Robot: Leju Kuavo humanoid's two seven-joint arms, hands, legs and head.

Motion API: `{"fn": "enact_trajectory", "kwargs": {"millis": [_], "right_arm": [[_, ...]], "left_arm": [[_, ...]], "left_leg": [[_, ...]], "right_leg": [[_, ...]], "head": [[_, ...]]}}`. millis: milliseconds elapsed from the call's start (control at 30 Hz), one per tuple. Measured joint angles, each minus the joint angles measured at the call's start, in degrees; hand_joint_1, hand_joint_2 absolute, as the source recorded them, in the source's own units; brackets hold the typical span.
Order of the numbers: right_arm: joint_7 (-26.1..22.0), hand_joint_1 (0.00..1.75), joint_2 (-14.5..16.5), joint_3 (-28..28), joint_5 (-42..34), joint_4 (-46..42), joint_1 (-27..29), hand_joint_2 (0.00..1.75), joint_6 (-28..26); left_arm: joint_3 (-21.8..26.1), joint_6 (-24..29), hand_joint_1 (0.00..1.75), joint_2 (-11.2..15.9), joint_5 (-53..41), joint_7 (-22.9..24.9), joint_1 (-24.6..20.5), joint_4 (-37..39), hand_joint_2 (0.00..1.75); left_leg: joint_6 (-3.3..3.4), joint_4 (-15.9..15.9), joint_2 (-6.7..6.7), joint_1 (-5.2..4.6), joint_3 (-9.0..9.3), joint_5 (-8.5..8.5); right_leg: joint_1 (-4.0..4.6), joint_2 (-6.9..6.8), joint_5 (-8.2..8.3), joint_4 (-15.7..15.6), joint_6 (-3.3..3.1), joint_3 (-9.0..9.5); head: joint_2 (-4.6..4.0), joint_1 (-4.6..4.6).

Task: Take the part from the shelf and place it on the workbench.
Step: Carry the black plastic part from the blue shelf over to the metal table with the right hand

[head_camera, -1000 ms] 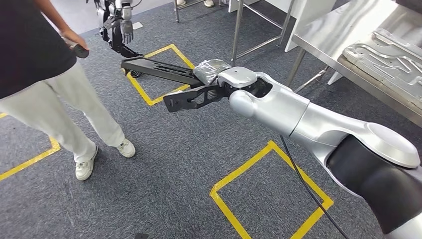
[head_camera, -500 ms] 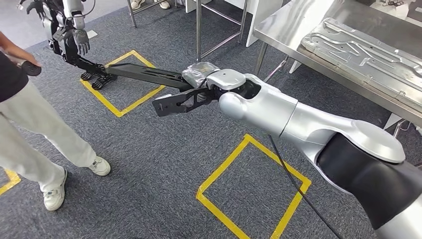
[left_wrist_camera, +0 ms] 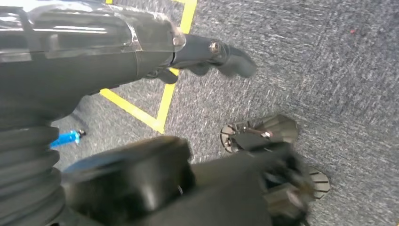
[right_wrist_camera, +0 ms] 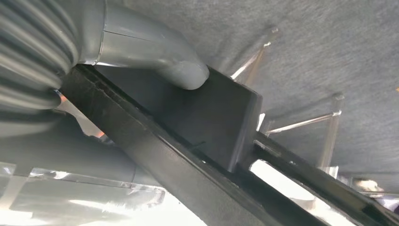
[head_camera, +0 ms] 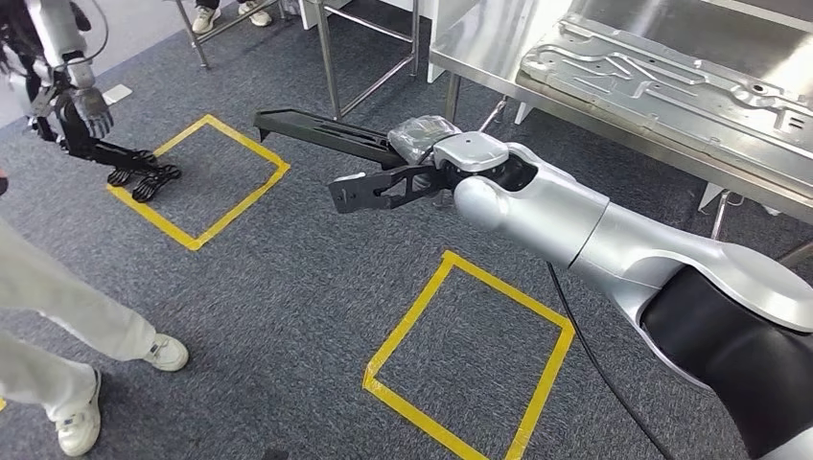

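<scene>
One long black part (head_camera: 326, 134) is held tight in the right robot hand (head_camera: 422, 158) near the middle of the frame, over the grey floor (head_camera: 288, 287), below one shiny worktop (head_camera: 479, 48) at the upper right, while the left robot hand (left_wrist_camera: 207, 52) is blurry and cannot be judged.

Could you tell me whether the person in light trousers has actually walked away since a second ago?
Cannot tell: the whole head view has swung, so the person's shift past the yellow floor squares may be camera motion.
</scene>
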Motion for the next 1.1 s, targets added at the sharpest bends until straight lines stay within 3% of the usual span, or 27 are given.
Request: {"fn": "enact_trajectory", "kwargs": {"millis": [33, 67, 100, 133, 200, 267, 333, 400, 467, 533, 600, 633, 667, 733, 767, 833, 900, 967, 1033, 1100], "right_arm": [[0.0, 1.75, 0.0, 0.0, 0.0, -0.1, 0.1, 1.75, 0.0], [0.0, 1.75, 0.1, 0.1, 0.1, -0.2, 0.4, 1.75, 0.0], [0.0, 1.75, 0.1, 0.1, 0.1, -0.2, 0.6, 1.75, 0.0], [0.1, 1.75, 0.2, 0.1, 0.1, -0.2, 0.9, 1.75, 0.0], [0.1, 1.75, 0.1, 0.1, 0.1, -0.2, 1.0, 1.75, 0.0], [0.1, 1.75, 0.1, 0.1, 0.1, -0.2, 1.0, 1.75, 0.0], [0.1, 1.75, 0.1, 0.1, 0.2, -0.3, 1.1, 1.75, 0.0], [0.1, 1.75, 0.0, 0.1, 0.2, -0.4, 1.2, 1.75, 0.1], [0.1, 1.75, -0.1, 0.0, 0.2, -0.4, 0.9, 1.75, 0.1], [0.1, 1.75, -0.1, 0.1, 0.3, -0.5, 0.8, 1.75, 0.1], [0.1, 1.75, -0.1, 0.1, 0.3, -0.5, 1.1, 1.75, 0.3], [0.1, 1.75, -0.1, 0.1, 0.3, -0.5, 1.2, 1.75, 0.3], [0.1, 1.75, -0.1, 0.1, 0.3, -0.5, 1.2, 1.75, 0.4], [0.1, 1.75, -0.2, 0.0, 0.3, -0.5, 1.0, 1.75, 0.4], [0.1, 1.75, -0.2, 0.0, 0.3, -0.5, 0.8, 1.75, 0.4], [0.1, 1.75, -0.2, 0.0, 0.3, -0.5, 0.5, 1.75, 0.4], [0.1, 1.75, -0.4, 0.0, 0.3, -0.6, 0.5, 1.75, 0.4], [0.2, 1.75, -0.6, -0.1, 0.3, -0.7, 0.4, 1.75, 0.4], [0.2, 1.75, -0.5, 0.0, 0.3, -0.8, 0.4, 1.75, 0.4], [0.2, 1.75, -0.4, 0.1, 0.3, -0.9, 0.7, 1.75, 0.5]], "left_arm": [[0.0, 0.0, 0.0, 0.0, -0.1, 0.0, 0.1, 0.0, 1.75], [0.0, 0.0, 0.0, 0.0, -0.1, 0.1, 0.1, 0.0, 1.75], [0.0, 0.0, 0.0, 0.1, -0.2, 0.1, 0.2, 0.0, 1.75], [0.0, 0.0, 0.0, 0.1, -0.2, 0.1, 0.3, 0.0, 1.75], [0.0, 0.0, 0.0, 0.1, -0.3, 0.1, 0.3, 0.0, 1.75], [0.0, 0.0, 0.0, 0.1, -0.3, 0.1, 0.2, 0.0, 1.75], [0.0, 0.0, 0.0, 0.1, -0.3, 0.2, 0.3, 0.0, 1.75], [0.0, 0.0, 0.0, 0.2, -0.4, 0.3, 0.3, 0.0, 1.75], [0.0, 0.0, 0.0, 0.1, -0.4, 0.3, 0.3, 0.0, 1.75], [0.0, 0.0, 0.0, 0.1, -0.5, 0.4, 0.3, 0.0, 1.75], [0.0, 0.0, 0.0, 0.1, -0.5, 0.5, 0.4, 0.0, 1.75], [0.0, 0.0, 0.0, 0.2, -0.5, 0.5, 0.5, 0.0, 1.75], [0.0, 0.0, 0.0, 0.2, -0.5, 0.5, 0.4, 0.0, 1.75], [0.0, 0.0, 0.0, 0.1, -0.5, 0.5, 0.3, 0.0, 1.75], [0.0, 0.0, 0.0, 0.0, -0.5, 0.5, 0.3, 0.0, 1.75], [0.1, 0.0, 0.0, -0.2, -0.5, 0.6, 0.1, 0.0, 1.75], [0.1, 0.0, 0.0, -0.4, -0.5, 0.6, -0.1, 0.0, 1.75], [0.1, 0.0, 0.0, -0.5, -0.5, 0.6, -0.2, 0.0, 1.75], [0.1, 0.0, 0.0, -0.4, -0.5, 0.6, -0.1, 0.0, 1.75], [0.1, 0.0, 0.0, -0.3, -0.5, 0.6, 0.1, 0.0, 1.75]], "left_leg": [[-0.17, 3.5, -1.28, 0.04, -2.07, -1.34], [-0.34, 6.9, -1.4, 0.02, -4.17, -2.32], [-0.5, 8.9, -1.19, 0.03, -5.76, -2.33], [-0.62, 9.0, -1.01, 0.08, -6.39, -1.3], [-0.86, 3.7, -1.55, 0.38, -4.79, 3.14], [-0.87, -1.6, -4.27, 0.89, -2.32, 5.48], [-0.4, -3.0, -5.68, 0.99, -1.42, 4.95], [0.24, -3.4, -4.37, 0.91, -1.09, 4.8], [0.81, -3.6, -2.78, 1.04, -0.62, 4.7], [1.29, -3.8, -1.08, 1.03, -0.16, 4.34], [1.52, -3.7, 0.71, 0.93, 0.3, 3.86], [1.53, -3.7, 1.53, 0.87, 0.59, 3.59], [1.48, -3.7, 2.31, 0.76, 0.98, 3.29], [1.34, -3.9, 3.62, 0.57, 1.88, 2.68], [1.19, -4.1, 4.19, 0.48, 2.23, 2.48], [0.77, -4.5, 5.31, 0.39, 2.53, 2.34], [0.2, -4.9, 5.78, 0.26, 2.8, 2.2], [-0.15, -3.7, 2.39, 0.43, 2.43, 1.13], [-0.33, 1.7, -1.22, 0.56, -0.4, -1.36], [-0.58, 8.0, -1.27, 0.48, -4.54, -3.03]], "right_leg": [[-0.09, 0.58, -0.06, 0.0, -0.14, 0.07], [-0.12, 1.26, -0.15, 0.0, -0.2, 0.08], [-0.17, 2.03, -0.3, 0.2, -0.19, 0.09], [-0.25, 2.73, -0.51, 0.5, -0.1, 0.1], [-0.61, 4.15, -1.24, 1.4, 0.35, 0.11], [-0.88, 5.43, -2.05, 2.6, 1.07, -0.25], [-1.18, 6.71, -2.25, 3.1, 1.79, -0.77], [-1.41, 7.64, -2.19, 3.1, 2.36, -1.06], [-1.24, 5.89, -3.34, 4.9, 2.96, -2.08], [-1.22, 2.91, -5.96, 10.7, 3.57, -5.05], [-1.38, 1.64, -7.48, 16.5, 3.86, -8.32], [-1.42, 1.38, -6.83, 17.1, 3.82, -8.85], [-1.39, 1.14, -5.17, 15.7, 3.61, -8.32], [-0.95, -0.03, -1.12, 8.9, 2.57, -5.11], [-0.53, -0.91, 0.06, 5.9, 1.91, -3.59], [0.23, -1.98, 0.03, 3.2, 0.84, -2.21], [0.28, -1.4, -0.12, 1.9, 0.41, -1.7], [-0.16, -0.76, 0.07, 0.6, 0.29, -0.84], [-0.4, -0.03, 0.12, 0.0, 0.13, -0.24], [-0.35, 1.12, -0.13, 0.2, 0.0, -0.12]], "head": [[0.0, -0.47], [0.0, -0.93], [0.0, -1.25], [0.0, -1.41], [0.0, -1.66], [0.0, -2.02], [0.0, -2.06], [0.0, -1.96], [0.0, -1.55], [0.0, -0.7], [0.0, -0.11], [0.0, 0.19], [0.0, 0.56], [0.0, 1.27], [0.0, 1.37], [0.0, 1.57], [0.0, 1.83], [0.0, 1.71], [0.0, 1.03], [0.0, 0.25]]}}
